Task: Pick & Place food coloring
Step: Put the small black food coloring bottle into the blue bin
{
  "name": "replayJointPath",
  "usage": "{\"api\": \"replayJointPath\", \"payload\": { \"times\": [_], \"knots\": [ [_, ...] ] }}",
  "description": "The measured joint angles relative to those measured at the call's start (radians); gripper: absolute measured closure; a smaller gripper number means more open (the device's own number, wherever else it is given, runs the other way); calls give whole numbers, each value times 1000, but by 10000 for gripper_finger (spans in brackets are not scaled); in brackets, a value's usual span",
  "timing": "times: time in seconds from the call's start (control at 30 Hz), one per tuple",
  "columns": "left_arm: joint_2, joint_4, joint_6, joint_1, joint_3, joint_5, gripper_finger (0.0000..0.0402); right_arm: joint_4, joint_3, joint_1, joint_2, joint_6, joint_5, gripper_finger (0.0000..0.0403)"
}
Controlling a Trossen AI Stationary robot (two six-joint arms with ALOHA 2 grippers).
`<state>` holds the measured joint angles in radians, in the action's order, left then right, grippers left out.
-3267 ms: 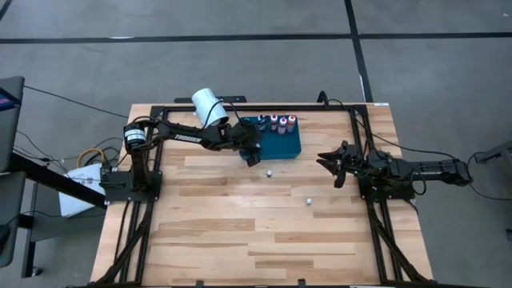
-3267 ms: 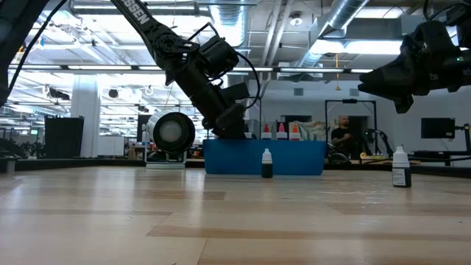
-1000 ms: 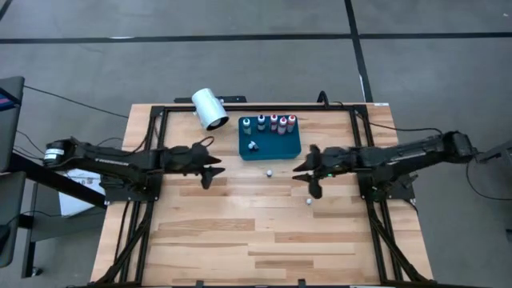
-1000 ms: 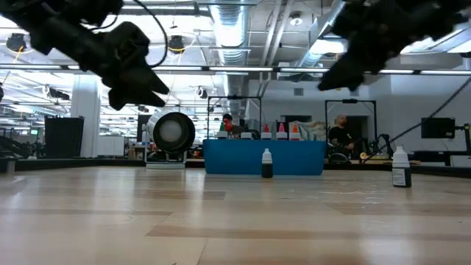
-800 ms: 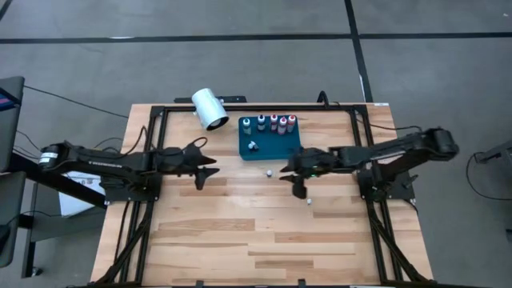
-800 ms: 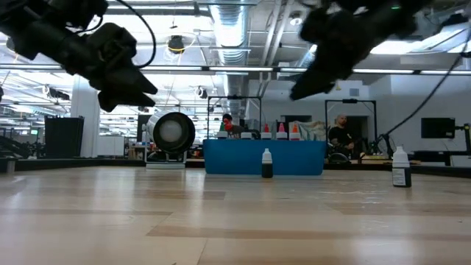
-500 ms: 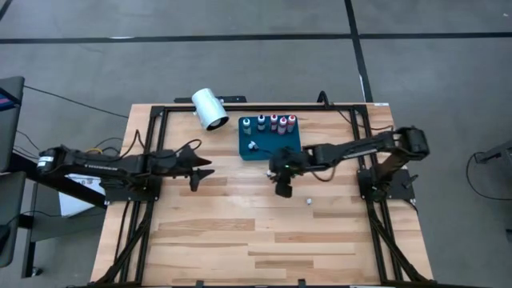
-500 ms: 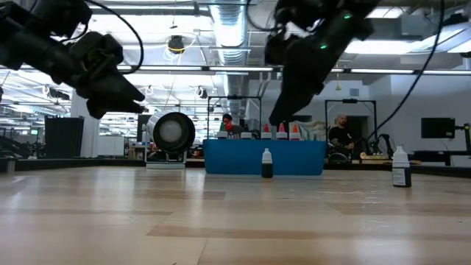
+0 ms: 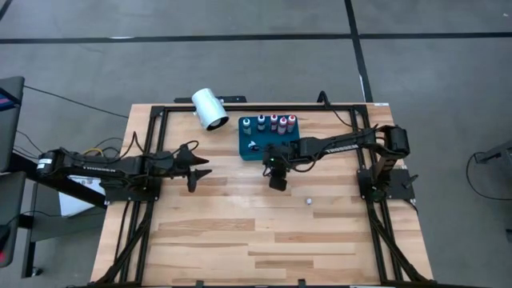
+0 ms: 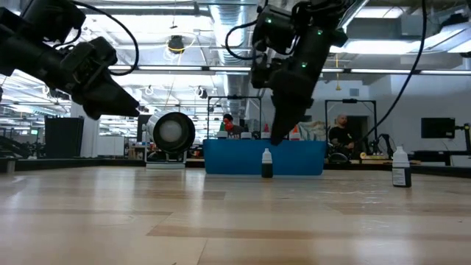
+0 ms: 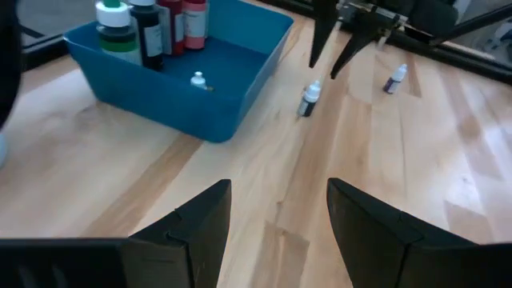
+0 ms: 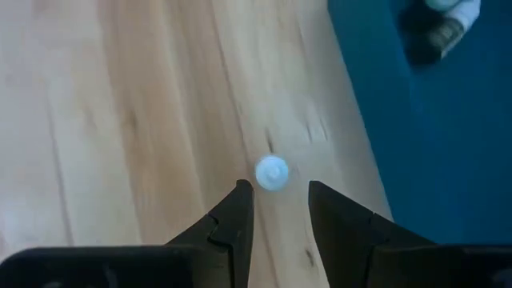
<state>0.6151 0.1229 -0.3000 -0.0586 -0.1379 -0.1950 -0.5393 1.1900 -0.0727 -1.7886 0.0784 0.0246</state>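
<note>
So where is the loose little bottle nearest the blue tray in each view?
High: not visible; the right arm's fingers cover it, just off the blue tray.
Low: bottle stands upright in front of the tray, under those fingers.
Left wrist: bottle stands off the tray's corner.
Right wrist: only its white cap shows, from above, beside the tray.
Shared landmark: the blue tray.

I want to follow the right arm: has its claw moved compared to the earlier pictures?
Yes. The right claw has moved toward the left, from beside its base to just in front of the blue tray, above a small bottle.
</note>
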Motion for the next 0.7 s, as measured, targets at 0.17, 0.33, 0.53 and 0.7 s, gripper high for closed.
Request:
{"api": "replayJointPath", "payload": {
  "times": [0.17,0.33,0.53,0.7],
  "knots": [
    [0,-4,27,0,0,-12,203,6,-2,-2,-1,0,0,292],
    [0,-14,27,-17,0,0,203,8,-2,-2,-1,0,-1,292],
    [-1,-6,58,-59,0,47,203,13,-2,-9,-1,21,-4,292],
    [-13,9,61,-88,0,100,203,15,-2,-23,-1,27,-42,292]
  ]
}}
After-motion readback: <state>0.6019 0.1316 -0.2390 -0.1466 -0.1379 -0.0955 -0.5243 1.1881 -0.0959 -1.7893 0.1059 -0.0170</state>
